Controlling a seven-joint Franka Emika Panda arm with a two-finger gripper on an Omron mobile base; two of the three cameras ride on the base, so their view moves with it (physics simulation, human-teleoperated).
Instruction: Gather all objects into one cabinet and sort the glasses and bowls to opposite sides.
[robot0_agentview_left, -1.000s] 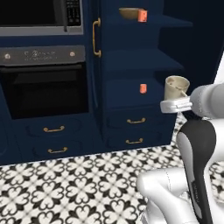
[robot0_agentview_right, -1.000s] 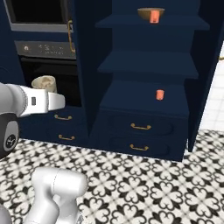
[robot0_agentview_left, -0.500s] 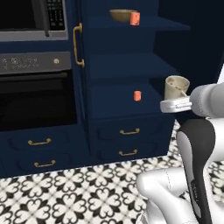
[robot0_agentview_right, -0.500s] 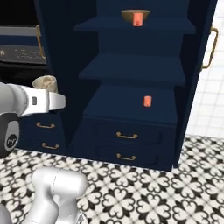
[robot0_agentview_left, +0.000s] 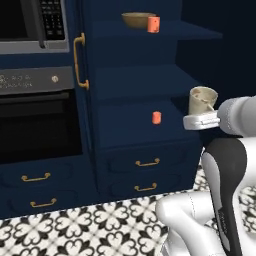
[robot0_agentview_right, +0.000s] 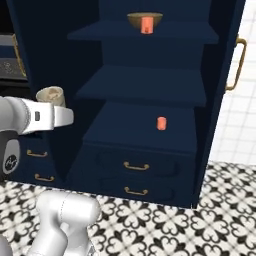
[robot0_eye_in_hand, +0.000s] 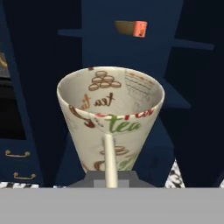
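One cream cup (robot0_eye_in_hand: 110, 122) stands closest to me, upright at the front of my gripper (robot0_agentview_left: 200, 121), and in the hand view I see brown and green writing on it, with the word "tea" inside the rim. My gripper is clenched on this cup: the thin handle goes straight down to the fingers, but the fingertips themselves I cannot see clearly. In the left base view the cream cup sits above the white hand, in front of the open cabinet (robot0_agentview_left: 140, 80) and outside its shelves. Below the arm is the floor (robot0_agentview_right: 200, 220) with a black and white flower pattern. Further away, the dark navy cabinet shows three shelves and two drawers with brass pulls under them. On the lowest shelf one small orange cup (robot0_agentview_right: 161, 123) stands alone, set back from the front edge. On the top shelf the olive-brown bowl (robot0_agentview_right: 144, 20) rests, and a second orange cup (robot0_agentview_right: 146, 25) stands just in front of it; if they touch I cannot tell. To the left of the cabinet, in the left base view, is the black oven (robot0_agentview_left: 35, 125), and beside it the long brass handle (robot0_agentview_left: 80, 60).
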